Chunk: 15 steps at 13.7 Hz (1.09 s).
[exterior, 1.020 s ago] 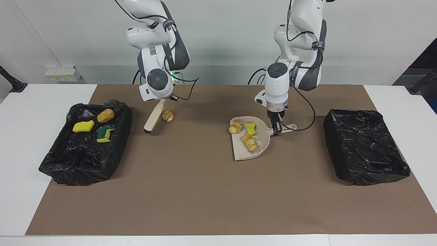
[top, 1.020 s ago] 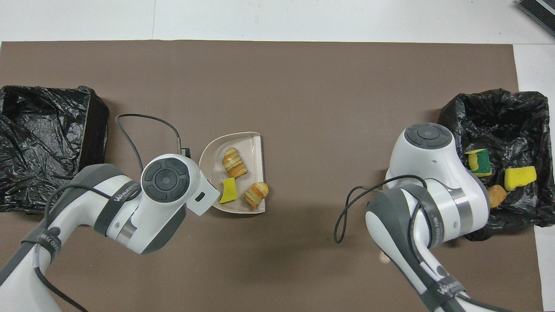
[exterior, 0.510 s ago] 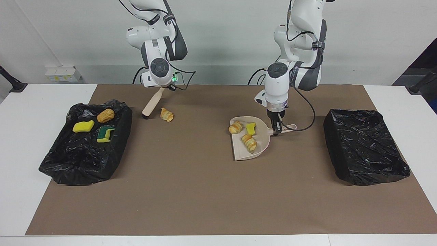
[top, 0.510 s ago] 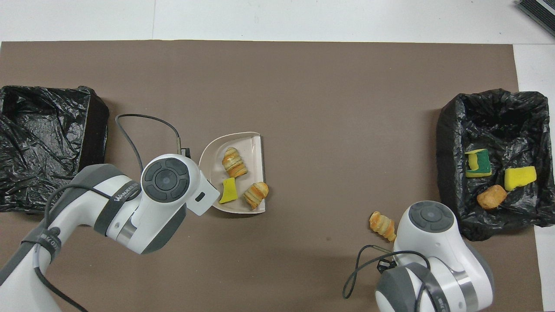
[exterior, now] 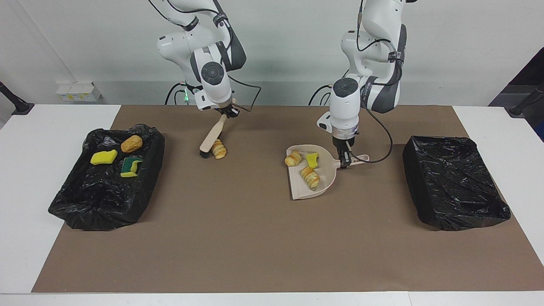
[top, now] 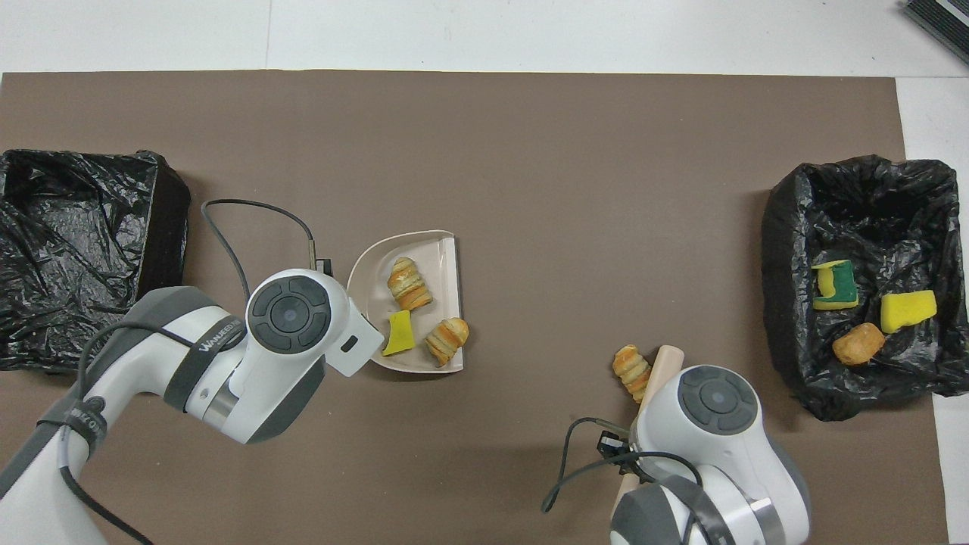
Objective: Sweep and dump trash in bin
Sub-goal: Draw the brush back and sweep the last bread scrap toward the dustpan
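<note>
The worktop (exterior: 272,255) carries a black-lined bin at each end. The bin at the right arm's end (exterior: 106,178) holds three bits of trash: a yellow sponge chunk (exterior: 103,157), a green-backed sponge chunk (exterior: 130,166) and a tan bread piece (exterior: 131,143). The bin at the left arm's end (exterior: 454,182) shows only black liner.

The beige dustpan (exterior: 312,187) has not shifted over the last second. It lies flat between the two arms with three bits in it: two croissant-like pieces (exterior: 310,177) and a small yellow sponge chunk (exterior: 312,160). The left pincer (exterior: 345,160) stays clamped on the dustpan's handle, and that arm waits.

The change lies with the right arm. A second ago it carried the brush near the filled bin. Now the right pincer (exterior: 226,113), shut on the handle, has swung the brush (exterior: 211,139) toward the dustpan's side. The brush slants down, its bristle end resting on the worktop just beside the loose croissant piece (exterior: 219,149). That piece has slid along with it, away from the bin and toward the dustpan, and in the overhead view it lies against the brush (top: 657,369).

This looks like a sweep under way. The last loose bit is still well apart from the pan's open mouth, so more strokes are probably needed before the left arm can lift the pan and tip it into a bin.
</note>
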{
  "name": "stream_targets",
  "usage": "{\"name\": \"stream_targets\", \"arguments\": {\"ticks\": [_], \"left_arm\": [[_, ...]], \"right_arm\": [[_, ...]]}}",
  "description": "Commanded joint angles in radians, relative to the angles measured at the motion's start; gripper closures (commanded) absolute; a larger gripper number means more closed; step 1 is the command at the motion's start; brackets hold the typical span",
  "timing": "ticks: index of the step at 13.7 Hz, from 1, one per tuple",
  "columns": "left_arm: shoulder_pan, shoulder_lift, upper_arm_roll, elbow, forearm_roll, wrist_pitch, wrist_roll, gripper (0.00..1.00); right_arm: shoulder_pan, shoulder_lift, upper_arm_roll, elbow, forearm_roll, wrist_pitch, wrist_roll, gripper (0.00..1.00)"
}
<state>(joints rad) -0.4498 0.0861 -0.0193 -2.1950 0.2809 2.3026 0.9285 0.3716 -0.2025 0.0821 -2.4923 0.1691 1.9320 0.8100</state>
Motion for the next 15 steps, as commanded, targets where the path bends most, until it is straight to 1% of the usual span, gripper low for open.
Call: {"name": "stream_targets", "arguments": {"ticks": [1,3,6,7,8,9,10,12,13,15], "left_arm": [[-0.004,-0.028,0.005,-0.051,0.014,0.001,-0.016,1.00],[-0.004,-0.028,0.005,-0.049,0.014,0.001,-0.016,1.00],[-0.004,-0.028,0.005,-0.051,0.014,0.000,-0.016,1.00],[-0.004,-0.028,0.005,-0.049,0.014,0.000,-0.016,1.00],[-0.004,-0.028,0.005,-0.049,0.014,-0.002,-0.017,1.00],[-0.004,-0.028,0.005,-0.049,0.014,-0.003,-0.017,1.00],[-0.006,-0.028,0.007,-0.049,0.014,-0.005,-0.022,1.00],[-0.015,-0.028,0.007,-0.046,0.014,-0.021,-0.077,1.00],[-0.018,-0.029,0.007,-0.043,0.014,-0.035,-0.083,1.00],[-0.018,-0.029,0.007,-0.043,0.014,-0.043,-0.088,1.00]], "right_arm": [[-0.011,0.132,0.008,0.169,0.035,-0.010,-0.006,1.00],[0.015,0.210,0.011,0.254,0.058,0.005,-0.005,1.00],[0.082,0.339,0.013,0.386,0.076,0.036,-0.005,1.00],[0.101,0.368,0.013,0.416,0.085,0.059,-0.009,1.00],[0.110,0.389,0.013,0.444,0.090,0.065,-0.053,1.00],[0.122,0.405,0.018,0.473,0.116,0.070,-0.137,1.00],[0.128,0.411,0.024,0.493,0.188,0.071,-0.229,1.00],[0.145,0.408,0.025,0.478,0.259,0.129,-0.398,1.00],[0.162,0.406,0.025,0.477,0.315,0.169,-0.449,1.00],[0.176,0.408,0.025,0.481,0.398,0.186,-0.541,1.00]]}}
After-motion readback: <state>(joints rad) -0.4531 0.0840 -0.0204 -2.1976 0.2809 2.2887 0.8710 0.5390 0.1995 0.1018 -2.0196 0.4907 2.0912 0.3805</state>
